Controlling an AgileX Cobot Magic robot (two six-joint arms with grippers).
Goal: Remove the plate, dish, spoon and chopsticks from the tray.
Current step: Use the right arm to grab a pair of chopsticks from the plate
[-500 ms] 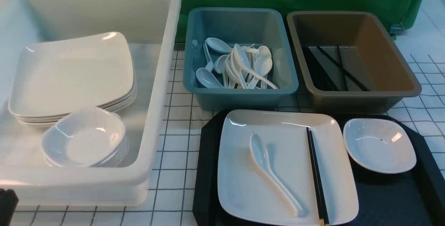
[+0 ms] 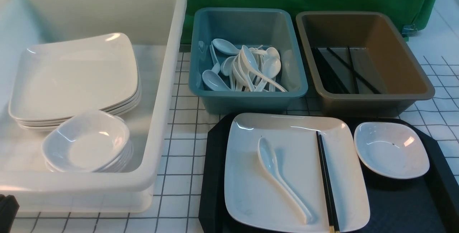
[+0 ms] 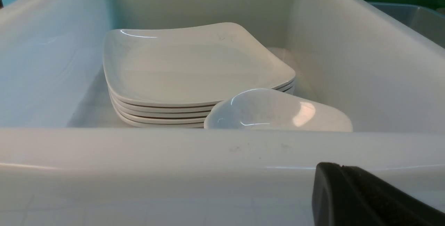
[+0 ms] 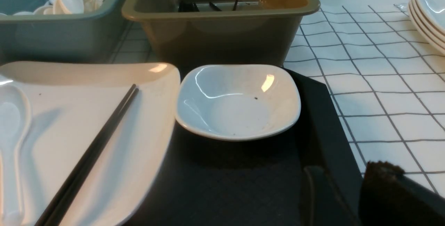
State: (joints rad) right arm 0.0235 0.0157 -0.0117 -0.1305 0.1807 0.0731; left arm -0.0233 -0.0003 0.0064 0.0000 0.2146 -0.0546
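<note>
Black finger tips are all I get of either tool. There's a sliver of the left gripper [image 3: 361,198] in its wrist view and a sliver of the right gripper [image 4: 393,191] in its own, so I can't tell how far open either is, or if it holds anything. The right wrist view also catches a pile of plates [image 4: 429,10] toward the table's right edge, which the front view misses. The tray [image 2: 394,204] sits at the near edge, right of middle. The glossy white plate [image 2: 247,190] is on it, with the spoon [image 2: 268,154] and chopsticks [image 2: 325,179] lying on the plate. The little dish [image 2: 391,150] sits just beside it on the tray, with a dark speck near its centre.
</note>
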